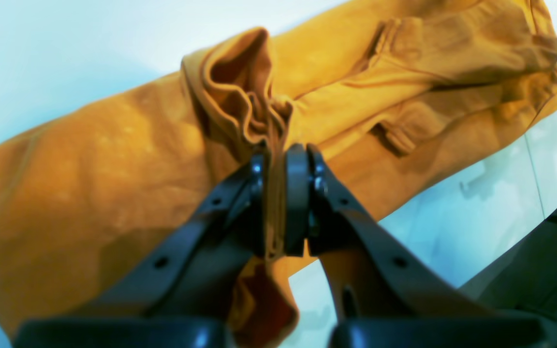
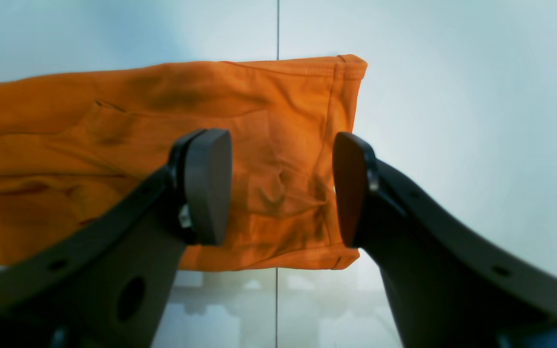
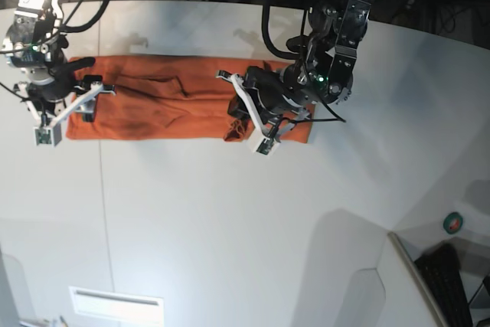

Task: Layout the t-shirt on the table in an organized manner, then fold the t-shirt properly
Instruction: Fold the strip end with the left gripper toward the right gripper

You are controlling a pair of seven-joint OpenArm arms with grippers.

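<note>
T-shirt [image 3: 153, 109], orange and already doubled into a long narrow band, lies flat across the white bench [image 3: 230, 227] toward ten o'clock in the base view, its length running from nine toward three. The left pincer [image 1: 278, 193] is pressed together on a bunched ridge of cloth near the band's three o'clock end, a small peak of fabric drawn up between its pads. The right pincer [image 2: 281, 188] stands spread above the hemmed nine o'clock end, one finger over the cloth and the other just off its edge, holding nothing. The lengthwise fold looks done and the crosswise fold appears to be in hand. The next move likely calls for the right pincer to close on its end so both can carry one end over the other, edges kept square.
</note>
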